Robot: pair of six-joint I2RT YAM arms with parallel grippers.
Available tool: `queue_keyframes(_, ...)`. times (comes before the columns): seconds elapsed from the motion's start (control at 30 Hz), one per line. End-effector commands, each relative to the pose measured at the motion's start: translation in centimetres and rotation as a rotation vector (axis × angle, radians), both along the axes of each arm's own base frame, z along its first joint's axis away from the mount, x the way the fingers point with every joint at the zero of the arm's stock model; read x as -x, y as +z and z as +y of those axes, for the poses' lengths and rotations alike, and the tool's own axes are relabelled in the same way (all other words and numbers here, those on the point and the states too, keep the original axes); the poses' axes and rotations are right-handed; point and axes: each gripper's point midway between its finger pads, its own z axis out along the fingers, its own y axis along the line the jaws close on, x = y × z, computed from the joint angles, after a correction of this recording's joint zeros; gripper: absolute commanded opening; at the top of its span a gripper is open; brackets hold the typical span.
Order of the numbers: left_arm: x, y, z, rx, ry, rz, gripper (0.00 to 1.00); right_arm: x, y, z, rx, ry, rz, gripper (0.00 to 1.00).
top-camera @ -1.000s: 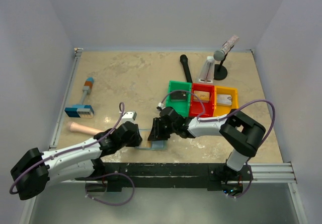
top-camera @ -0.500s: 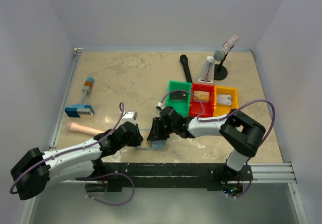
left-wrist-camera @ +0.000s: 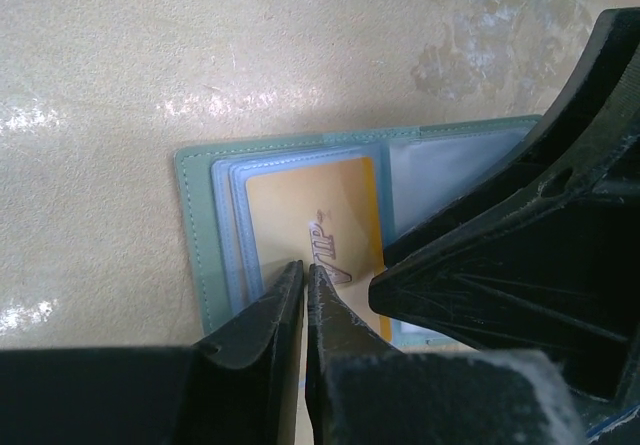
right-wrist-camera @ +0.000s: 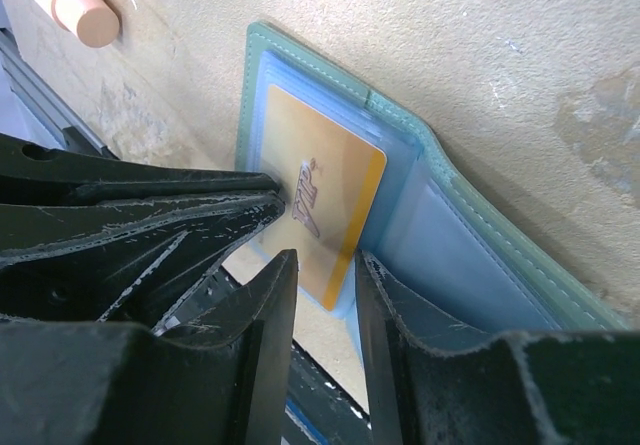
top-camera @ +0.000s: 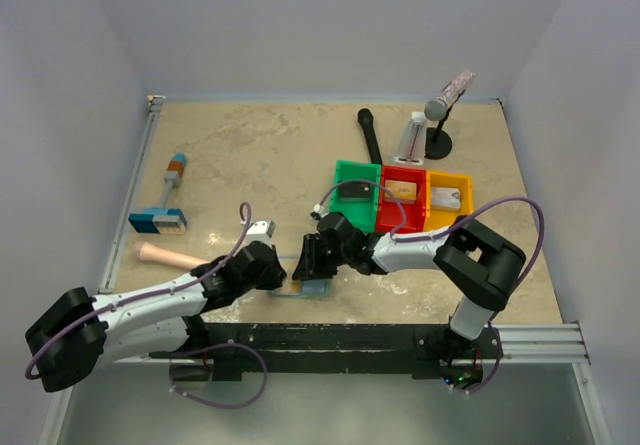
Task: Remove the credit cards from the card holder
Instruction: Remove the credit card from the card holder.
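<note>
The card holder (left-wrist-camera: 195, 235) lies open on the table by its near edge, grey-blue with clear sleeves; the top view shows only a sliver of it (top-camera: 300, 288) between the two arms. A tan-orange credit card (left-wrist-camera: 320, 205) marked VIP sits in its left panel. My left gripper (left-wrist-camera: 304, 267) has its jaws closed to a thin slit on that card's near edge. From the other side, my right gripper (right-wrist-camera: 325, 257) stands open over the card's (right-wrist-camera: 330, 185) corner. Its right finger (right-wrist-camera: 420, 315) rests on the holder's right panel (right-wrist-camera: 480, 255).
Green (top-camera: 358, 165), red (top-camera: 403, 170) and yellow (top-camera: 450, 176) bins stand behind the right arm, each with a card in it. A blue-and-orange block tool (top-camera: 165, 210) and a pink cylinder (top-camera: 165, 255) lie at the left. A black stick (top-camera: 370, 135) and a small stand (top-camera: 438, 140) are at the back.
My left gripper's jaws have closed down onto the card's edge, and the left arm has shifted slightly. The right arm has held still.
</note>
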Motion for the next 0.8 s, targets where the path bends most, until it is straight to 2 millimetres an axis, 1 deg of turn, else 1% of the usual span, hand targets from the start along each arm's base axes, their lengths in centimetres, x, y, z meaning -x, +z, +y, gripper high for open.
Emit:
queue_keyframes(0.0, 0.6, -1.7, 1.8, -0.057, 0.038, 0.029, 0.1, 0.0, -0.3, -0.6, 0.015, -0.017, 0.012, 0.35)
queue_keyframes(0.2, 0.7, -1.3, 2.0, -0.043, 0.049, 0.018, 0.11, 0.0, -0.5, -0.6, 0.018, -0.019, 0.016, 0.36)
queue_keyframes(0.3, 0.7, -1.5, 2.1, -0.049, 0.051, 0.022, 0.12, 0.0, -0.3, -0.4, 0.005, -0.013, 0.014, 0.36)
queue_keyframes(0.5, 0.9, -1.6, 2.1, -0.039, 0.049, 0.028, 0.18, 0.0, -0.2, 0.2, -0.028, -0.007, 0.022, 0.37)
queue_keyframes(0.77, 1.4, -2.5, 2.3, -0.052, 0.048, 0.055, 0.17, -0.4, 0.1, 0.8, -0.105, -0.024, 0.028, 0.38)
